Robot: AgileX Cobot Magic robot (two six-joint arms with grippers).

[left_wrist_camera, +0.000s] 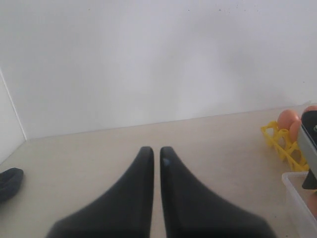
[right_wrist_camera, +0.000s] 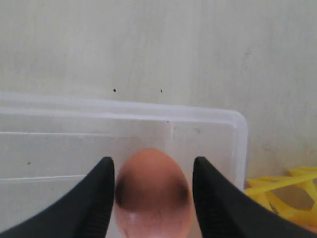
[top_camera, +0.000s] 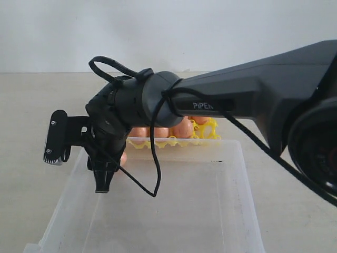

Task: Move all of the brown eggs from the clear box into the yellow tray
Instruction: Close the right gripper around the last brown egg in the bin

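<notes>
At the corner of the clear box (top_camera: 200,205) nearest the yellow tray (top_camera: 210,129), the right arm (top_camera: 253,100) points downward. Right jaws stand apart with one brown egg (right_wrist_camera: 152,191) between them, by the box wall. Pinching or only flanking it: cannot tell. Left jaws sit off to the side over the table (top_camera: 31,158), almost closed, empty.

Risks, judged: the smooth oval shell may slip out if gripped off-centre, crack if squeezed hard, or knock the box rim or tray posts in transit.

Count: one box, one tray, one egg seen in the box, four showing in the tray, others possibly hidden behind the arm.
</notes>
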